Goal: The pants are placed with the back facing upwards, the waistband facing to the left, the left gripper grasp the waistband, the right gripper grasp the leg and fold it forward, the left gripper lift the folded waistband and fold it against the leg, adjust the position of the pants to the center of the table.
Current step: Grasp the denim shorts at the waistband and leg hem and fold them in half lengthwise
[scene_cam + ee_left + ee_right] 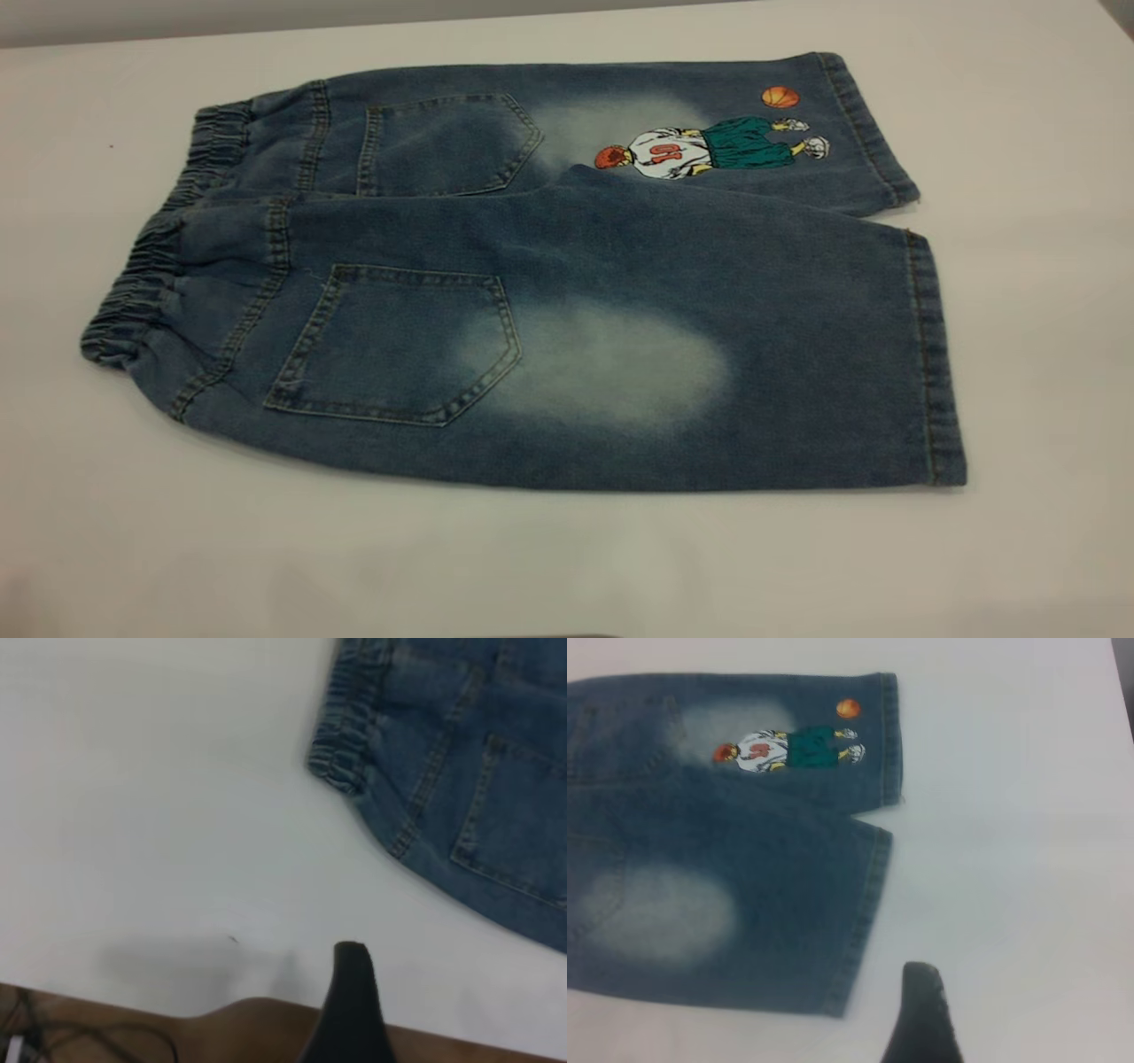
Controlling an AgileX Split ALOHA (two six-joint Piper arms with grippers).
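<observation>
The pants [567, 266] lie flat on the bench [1019, 549], back pockets up, long axis running left to right, waistband [142, 283] at the left, hems at the right. The far leg's cartoon player wears a jersey numbered 10. The plain leg [709, 372] is nearer. The left tool [350, 1010] is off the waistband corner, the right tool [921, 1014] off the hem; neither touches cloth. Only one finger of each shows, so I cannot tell their spread.

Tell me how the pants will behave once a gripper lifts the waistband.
The pants lie flat with soft folds, so they will probably droop and drag. The elastic waistband is bunched, likely giving thick, stretchy purchase. Denim on the smooth table may slide rather than stay put.
</observation>
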